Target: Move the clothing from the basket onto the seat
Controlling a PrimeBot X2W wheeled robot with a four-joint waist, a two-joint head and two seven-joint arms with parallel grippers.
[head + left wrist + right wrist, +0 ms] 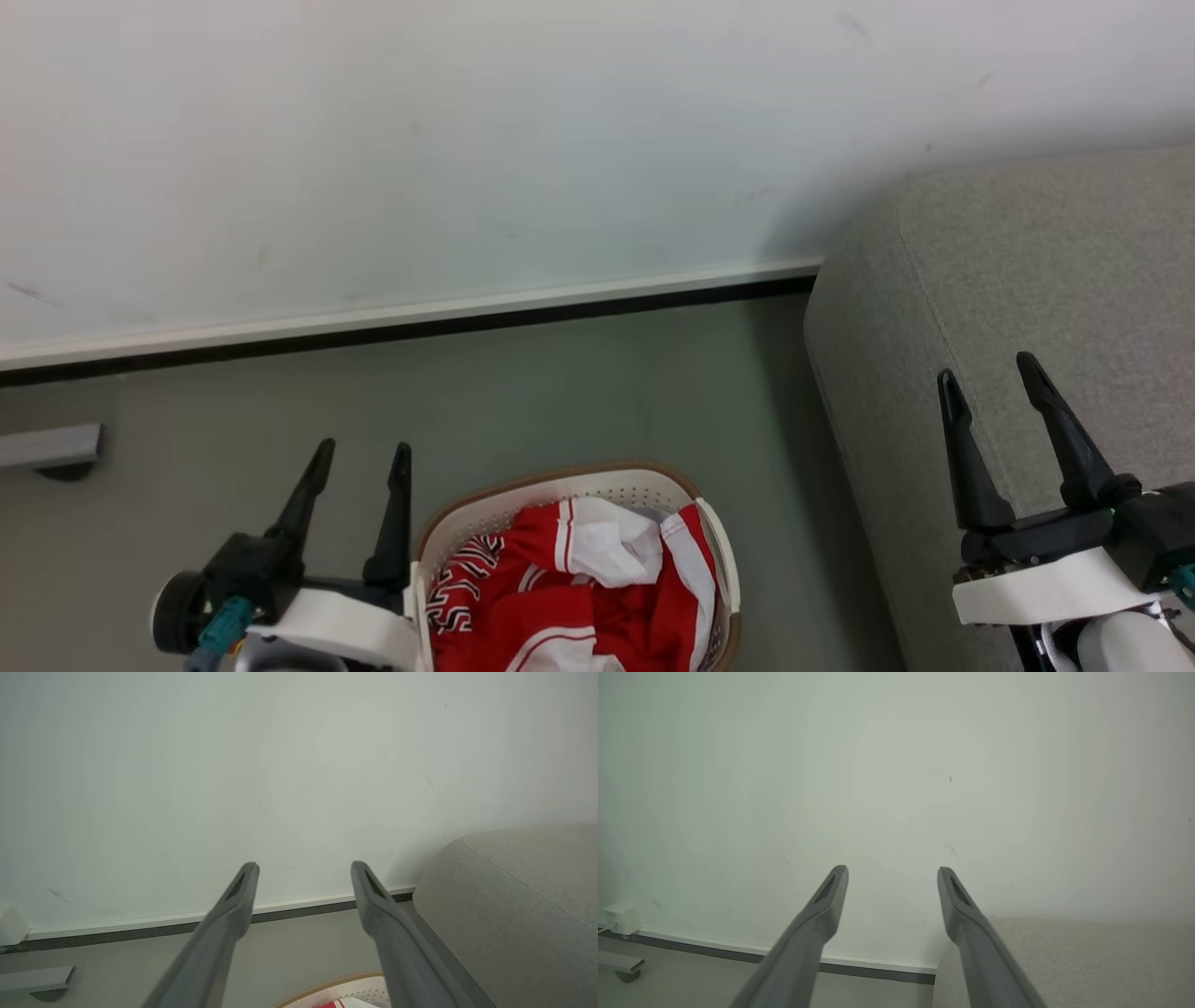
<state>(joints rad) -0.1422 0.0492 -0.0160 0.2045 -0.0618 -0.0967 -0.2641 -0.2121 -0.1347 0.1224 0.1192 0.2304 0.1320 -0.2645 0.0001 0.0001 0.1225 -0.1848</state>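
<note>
The red-and-white jersey clothing [569, 597] lies crumpled inside the oval, brown-rimmed, cream-white perforated plastic basket [560, 473] at the bottom centre of the head view, on the floor [560, 392] just left of the large grey fabric seat [1046, 261]. To start well, I judge the left tool [364, 448], fingers spread apart and empty at the lower left just beside the basket, should tip down onto a raised fold, clear of the perforated wall. The right tool [987, 366], likewise spread and empty, hangs at the lower right over the seat, fingers pointing up the frame.
</note>
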